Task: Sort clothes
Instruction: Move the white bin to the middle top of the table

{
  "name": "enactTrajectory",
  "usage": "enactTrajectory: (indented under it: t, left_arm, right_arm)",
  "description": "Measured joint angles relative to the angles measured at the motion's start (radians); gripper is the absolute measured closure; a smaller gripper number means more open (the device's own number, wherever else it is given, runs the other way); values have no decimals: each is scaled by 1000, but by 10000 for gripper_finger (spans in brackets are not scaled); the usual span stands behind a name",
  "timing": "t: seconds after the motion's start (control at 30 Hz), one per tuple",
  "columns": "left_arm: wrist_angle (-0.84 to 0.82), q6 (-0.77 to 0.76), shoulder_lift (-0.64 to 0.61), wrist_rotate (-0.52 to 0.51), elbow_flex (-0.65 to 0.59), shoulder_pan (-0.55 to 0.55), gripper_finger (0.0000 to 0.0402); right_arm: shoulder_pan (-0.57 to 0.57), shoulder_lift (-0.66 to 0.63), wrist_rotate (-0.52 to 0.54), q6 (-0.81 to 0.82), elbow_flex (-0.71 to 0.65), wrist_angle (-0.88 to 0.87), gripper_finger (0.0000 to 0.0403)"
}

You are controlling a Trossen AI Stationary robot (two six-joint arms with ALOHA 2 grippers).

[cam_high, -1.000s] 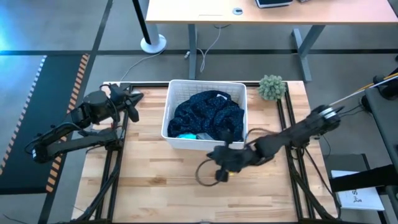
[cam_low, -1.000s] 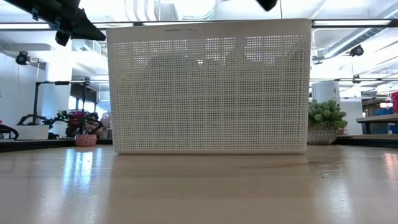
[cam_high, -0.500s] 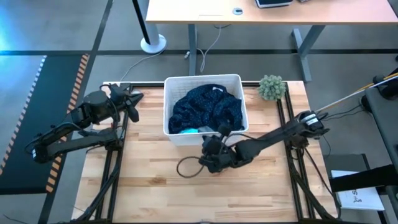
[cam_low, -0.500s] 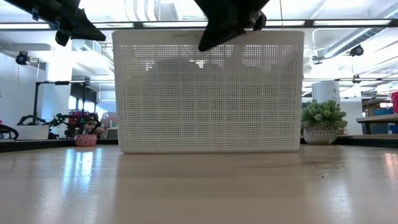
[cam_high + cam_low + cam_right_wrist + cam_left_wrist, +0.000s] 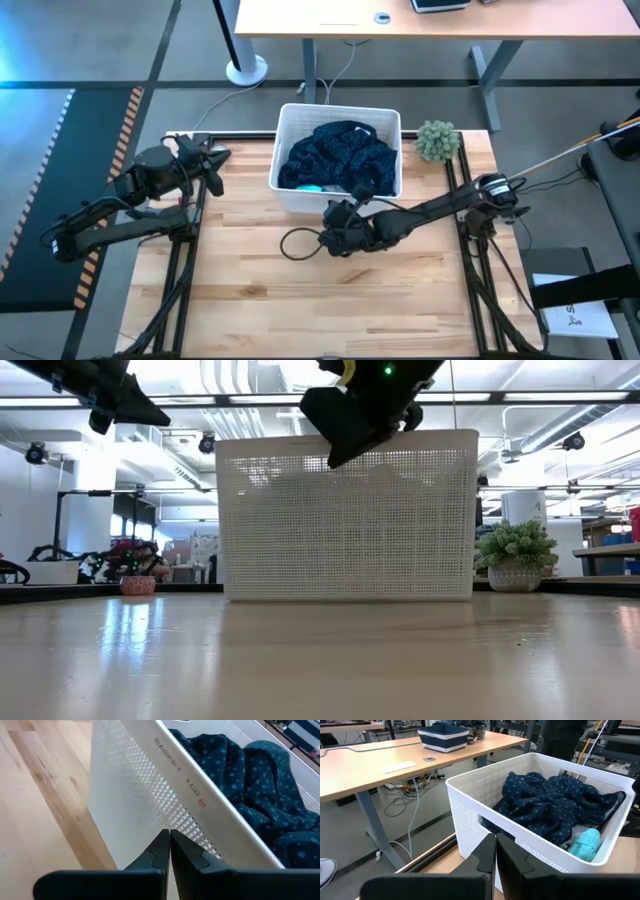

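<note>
A white ribbed basket (image 5: 290, 190) stands at the table's far middle. In it lie a navy dotted garment (image 5: 340, 155), also in the left wrist view (image 5: 545, 805), and a teal piece (image 5: 310, 187) by the near wall. My right gripper (image 5: 352, 205) is shut, in front of the basket's near wall (image 5: 130, 795), high up before it in the low view (image 5: 345, 445). My left gripper (image 5: 215, 165) is shut and empty at the far left edge. My right gripper is against the basket's near long wall (image 5: 172, 822) with the tips of its shut fingers (image 5: 162, 845), a little below the rim. The fingers come from the table's right side, pointing left and toward the far edge. The basket stands flat on the table.
A small green plant (image 5: 437, 140) stands at the far right, close to the basket's corner. A dark cable loop (image 5: 295, 243) hangs from my right gripper. The near half of the wooden table (image 5: 320, 310) is bare.
My right gripper, shut, has gone toward the table's left and far edges. The basket has slid along the table toward the far edge and a little right, turning slightly. The clothes have stayed inside it.
</note>
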Motion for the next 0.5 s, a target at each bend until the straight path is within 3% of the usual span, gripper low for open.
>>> enactTrajectory:
  t: [0.5]
  left_arm:
    - [-2, 2, 0, 0, 0, 0, 402]
  right_arm:
    - [-99, -12, -54, -227, -21, -1, 403]
